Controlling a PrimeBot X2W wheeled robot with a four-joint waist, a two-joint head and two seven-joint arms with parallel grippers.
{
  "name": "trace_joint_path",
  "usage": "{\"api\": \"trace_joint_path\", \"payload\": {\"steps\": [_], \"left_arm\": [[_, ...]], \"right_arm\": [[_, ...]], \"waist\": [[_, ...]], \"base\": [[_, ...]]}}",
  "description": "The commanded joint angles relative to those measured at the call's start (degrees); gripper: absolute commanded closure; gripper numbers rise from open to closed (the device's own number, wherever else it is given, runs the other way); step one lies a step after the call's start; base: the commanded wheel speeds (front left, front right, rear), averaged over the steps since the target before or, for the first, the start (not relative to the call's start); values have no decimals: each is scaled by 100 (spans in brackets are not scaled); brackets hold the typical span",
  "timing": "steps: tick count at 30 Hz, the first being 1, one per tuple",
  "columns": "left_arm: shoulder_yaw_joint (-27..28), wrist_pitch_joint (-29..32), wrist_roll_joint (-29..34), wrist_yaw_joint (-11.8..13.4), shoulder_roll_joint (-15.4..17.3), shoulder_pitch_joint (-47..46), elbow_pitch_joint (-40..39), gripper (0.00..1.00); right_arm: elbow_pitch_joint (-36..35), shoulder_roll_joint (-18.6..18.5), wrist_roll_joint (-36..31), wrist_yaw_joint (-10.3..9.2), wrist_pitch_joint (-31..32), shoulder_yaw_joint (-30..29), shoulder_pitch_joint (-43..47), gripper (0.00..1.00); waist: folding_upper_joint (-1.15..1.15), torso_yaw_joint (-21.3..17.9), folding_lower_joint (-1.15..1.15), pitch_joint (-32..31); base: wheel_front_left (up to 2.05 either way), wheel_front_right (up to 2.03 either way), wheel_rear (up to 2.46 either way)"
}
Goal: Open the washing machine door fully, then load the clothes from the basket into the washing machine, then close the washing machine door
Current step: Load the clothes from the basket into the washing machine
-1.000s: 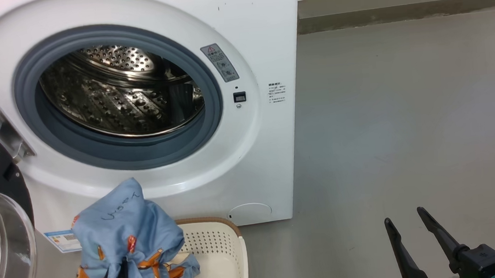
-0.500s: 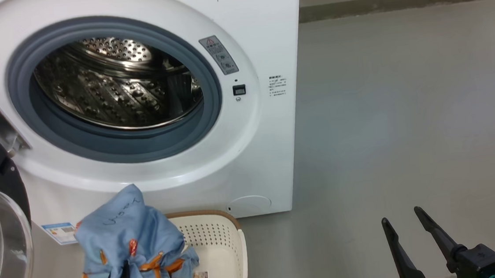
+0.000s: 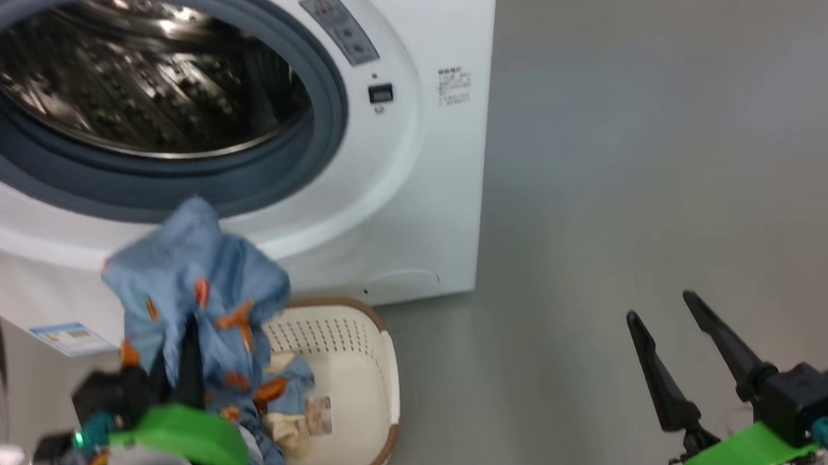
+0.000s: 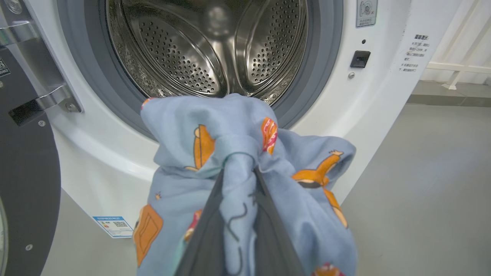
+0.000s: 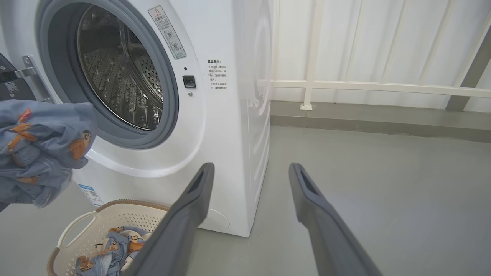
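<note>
Clothes (image 4: 307, 168) — 1 light-blue bundle — hang clenched in the left tool (image 4: 241, 172), just in front of the washing machine (image 3: 440, 186) at the lower edge of its opening, above the basket (image 3: 365, 362) at its foot. I judge the bundle should go over the grey gasket (image 4: 326, 69) and deep into the drum (image 4: 184, 50) before release, so no trailing fold drapes on the lip. The right tool (image 3: 660, 307) stands released, off the machine's right side. The drum looks bare; the basket holds more of the clothes and 1 paper label (image 3: 317, 415).
</note>
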Motion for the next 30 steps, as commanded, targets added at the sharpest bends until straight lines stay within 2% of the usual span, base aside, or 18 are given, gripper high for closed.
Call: {"api": "trace_joint_path", "payload": {"steps": [1,5,8,14,22,30], "left_arm": [[233,-8,-35,-32,106,-304,-94,100],[315,245,-248,-189,110,-982,294,100],[414,437,-394,-357,216,-1762,633,100],[508,867,-533,-568,462,-2916,1132,100],[606,1647,-728,-828,894,-4291,1764,100],[502,2321,-625,-953,1408,-5349,2096,100]], "right_arm": [[-161,-34,25,9,-62,166,-213,0],[-178,-46,45,9,-133,186,-480,0],[-145,-58,91,9,-218,224,-777,0],[-25,-70,182,9,-346,377,-1234,0],[184,-73,287,9,-420,601,-1667,0],[178,-60,433,9,-426,723,-1895,0]], "waist": [[0,-136,0,393],[0,-210,0,872],[0,-286,0,1388],[0,-477,0,2021],[0,-802,0,2531],[0,-1127,0,2928]], "base": [[0,0,0],[0,0,0],[0,0,0],[0,0,0],[0,0,0],[0,0,0]]}}
